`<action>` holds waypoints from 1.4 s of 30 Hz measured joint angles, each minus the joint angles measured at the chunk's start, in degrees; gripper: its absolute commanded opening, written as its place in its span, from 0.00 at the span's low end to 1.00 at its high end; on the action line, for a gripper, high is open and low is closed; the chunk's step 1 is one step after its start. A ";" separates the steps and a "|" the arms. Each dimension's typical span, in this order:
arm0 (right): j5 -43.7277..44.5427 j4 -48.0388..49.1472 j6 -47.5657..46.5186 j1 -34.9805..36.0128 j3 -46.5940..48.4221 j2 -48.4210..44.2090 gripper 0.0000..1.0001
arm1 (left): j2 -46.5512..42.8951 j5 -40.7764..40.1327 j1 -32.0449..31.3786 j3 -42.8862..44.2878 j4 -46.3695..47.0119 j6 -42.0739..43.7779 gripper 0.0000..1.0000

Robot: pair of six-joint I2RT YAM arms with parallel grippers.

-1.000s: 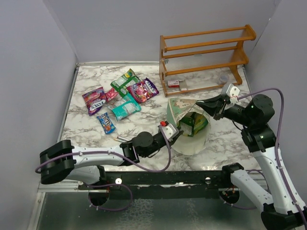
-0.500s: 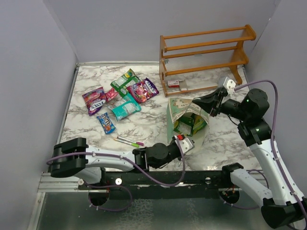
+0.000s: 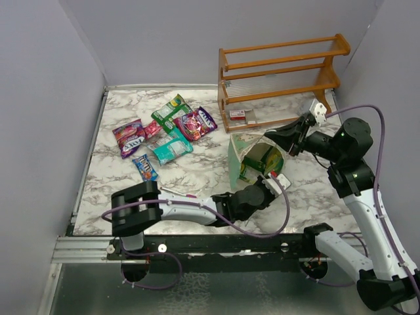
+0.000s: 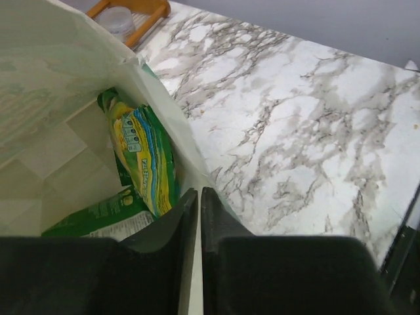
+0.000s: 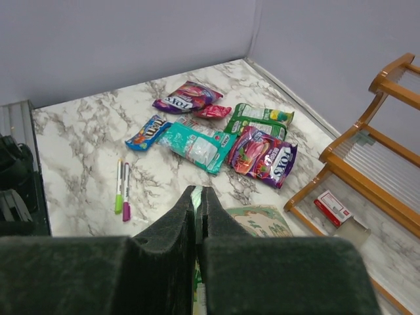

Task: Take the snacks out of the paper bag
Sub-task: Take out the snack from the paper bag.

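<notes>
The pale green paper bag (image 3: 237,157) lies tipped with its mouth held wide. My left gripper (image 3: 274,177) is nearly shut and empty at the bag's near right rim; in the left wrist view (image 4: 199,197) the cream paper sits behind the jaws. My right gripper (image 3: 269,139) is shut on the far rim, the green edge pinched in the right wrist view (image 5: 198,195). Inside the bag lie a yellow-green packet (image 4: 143,164) and a green packet (image 4: 95,215). Several snacks lie outside at the back left: purple (image 3: 129,136), green (image 3: 172,111), purple (image 3: 195,123), teal (image 3: 170,149), blue (image 3: 146,168).
The orange wooden rack (image 3: 282,79) stands at the back right with a small red-and-white item (image 3: 237,115) on its lower shelf. Two marker pens (image 5: 122,190) lie on the marble left of the bag. Grey walls close in the table on three sides.
My left arm has swept from the bag's left side across its front to the right rim. The bag's mouth now gapes wider. The right gripper stays on the far rim.
</notes>
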 measured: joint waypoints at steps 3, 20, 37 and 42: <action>0.00 -0.61 0.02 0.00 0.83 0.07 0.02 | 3.52 -0.37 1.55 2.69 -0.76 -0.68 0.21; -0.63 -1.29 0.37 0.00 1.66 -0.07 0.02 | 7.26 3.63 6.71 1.81 1.90 -5.40 0.53; -0.79 -2.86 0.31 -0.02 1.68 -0.96 0.02 | 13.84 1.73 8.33 2.78 4.81 -0.31 0.04; -0.28 -2.75 -0.85 0.00 1.03 -2.05 0.02 | 6.03 4.72 8.39 -1.70 2.08 -0.35 0.00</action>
